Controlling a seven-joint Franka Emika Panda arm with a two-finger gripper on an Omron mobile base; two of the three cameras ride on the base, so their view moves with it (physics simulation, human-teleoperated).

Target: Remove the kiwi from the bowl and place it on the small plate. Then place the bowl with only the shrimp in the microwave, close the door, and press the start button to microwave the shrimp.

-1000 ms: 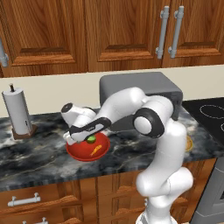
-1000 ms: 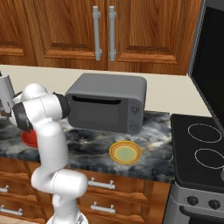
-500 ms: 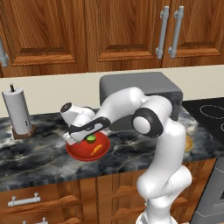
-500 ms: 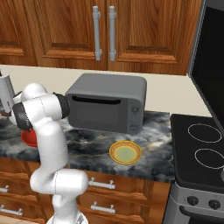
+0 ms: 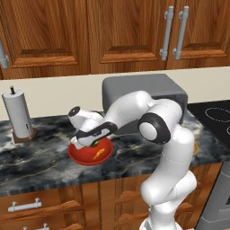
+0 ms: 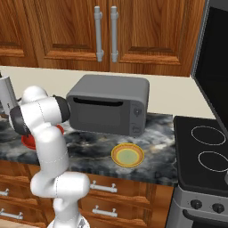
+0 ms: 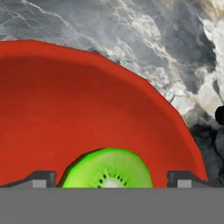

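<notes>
The red bowl (image 5: pixel 85 156) sits on the marble counter left of the arm; its rim also peeks out behind the arm (image 6: pixel 29 141). Inside it lie the green kiwi (image 5: pixel 95 144) and, nearer the front, the orange shrimp (image 5: pixel 99 154). My gripper (image 5: pixel 92 140) hangs low over the bowl, open. In the hand view the kiwi (image 7: pixel 109 171) lies between the two fingertips (image 7: pixel 41 179), with the gripper (image 7: pixel 111 180) straddling it and red bowl wall (image 7: pixel 87 105) behind. The small plate (image 6: pixel 128 156) lies on the counter in front of the microwave. The door (image 6: pixel 213 58) is shut; the microwave's body is in view.
A dark grey microwave stands at the back of the counter. A paper towel holder (image 5: pixel 18 117) is at the left. A black stove top (image 6: pixel 205 147) adjoins the counter on the right. Wooden cabinets hang above.
</notes>
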